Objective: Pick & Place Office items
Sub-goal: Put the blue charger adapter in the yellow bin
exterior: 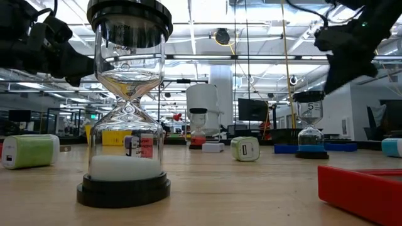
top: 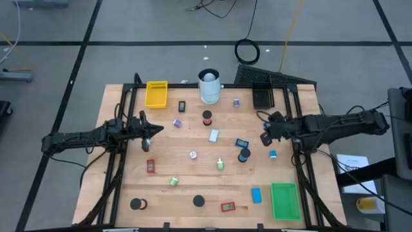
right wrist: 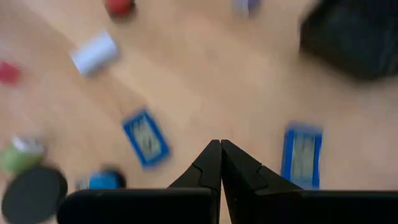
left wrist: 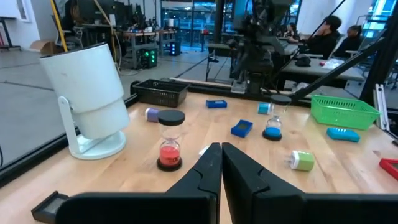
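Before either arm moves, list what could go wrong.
1. The hourglass timers, like the red one, stand upright and narrow; a sweeping arm could likely topple them.
2. Both tools, left and right, are shut and must open before any grasp.
3. Blue pieces lie close below the right tool; descending there may nudge them.

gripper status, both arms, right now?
Left gripper: shut, holding nothing, raised over the table's left side.
Right gripper: shut, holding nothing, raised over the table's right side.

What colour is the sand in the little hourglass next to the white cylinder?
Red. The hourglass shows best in the left wrist view, standing near the white cylinder.
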`<act>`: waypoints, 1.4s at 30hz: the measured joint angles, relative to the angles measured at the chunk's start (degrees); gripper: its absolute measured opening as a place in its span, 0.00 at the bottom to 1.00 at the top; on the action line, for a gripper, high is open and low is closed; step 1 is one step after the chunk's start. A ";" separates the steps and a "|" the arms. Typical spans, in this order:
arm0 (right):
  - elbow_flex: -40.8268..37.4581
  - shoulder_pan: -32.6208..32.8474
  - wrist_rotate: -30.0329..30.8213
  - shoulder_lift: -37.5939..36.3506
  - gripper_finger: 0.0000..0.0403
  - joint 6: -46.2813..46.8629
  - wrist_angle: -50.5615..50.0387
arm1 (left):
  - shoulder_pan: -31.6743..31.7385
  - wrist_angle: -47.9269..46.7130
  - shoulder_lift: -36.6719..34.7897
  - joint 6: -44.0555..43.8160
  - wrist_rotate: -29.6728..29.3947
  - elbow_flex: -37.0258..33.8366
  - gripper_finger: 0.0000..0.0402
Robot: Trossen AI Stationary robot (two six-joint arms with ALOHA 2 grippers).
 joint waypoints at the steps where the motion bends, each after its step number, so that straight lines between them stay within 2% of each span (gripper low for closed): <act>1: 0.89 1.10 -1.47 1.47 0.00 2.78 -2.22 | 0.00 0.36 0.00 -0.02 -0.02 0.00 0.07; 4: 4.67 4.78 -3.58 6.30 0.00 9.51 -9.66 | 0.00 1.51 -0.02 -0.11 0.00 0.00 0.06; 9: 11.60 10.05 -1.55 14.06 0.00 17.26 -19.59 | 0.02 4.16 -0.02 5.04 -0.26 0.00 0.03; 14: 13.06 12.96 -1.79 18.41 0.02 21.62 -21.46 | 0.02 5.12 0.00 5.77 -0.28 0.00 0.01; 20: 13.08 17.39 -0.25 19.94 0.09 27.08 -22.33 | 0.02 4.52 1.01 5.90 -0.28 0.00 0.05; 23: 12.12 20.20 1.73 19.96 0.14 31.48 -22.15 | 0.02 4.61 2.18 5.94 -0.28 0.00 0.04; 28: 8.78 23.44 0.47 19.98 0.26 38.22 -20.65 | 0.02 4.70 4.33 5.95 -0.28 0.00 0.01; 36: 5.44 25.67 -0.86 19.96 0.49 41.65 -16.94 | 0.00 7.38 7.53 4.33 -0.16 0.00 0.05; 42: 0.04 27.44 -2.29 20.94 0.61 44.58 -11.17 | 0.00 7.70 10.13 3.14 0.06 0.00 0.02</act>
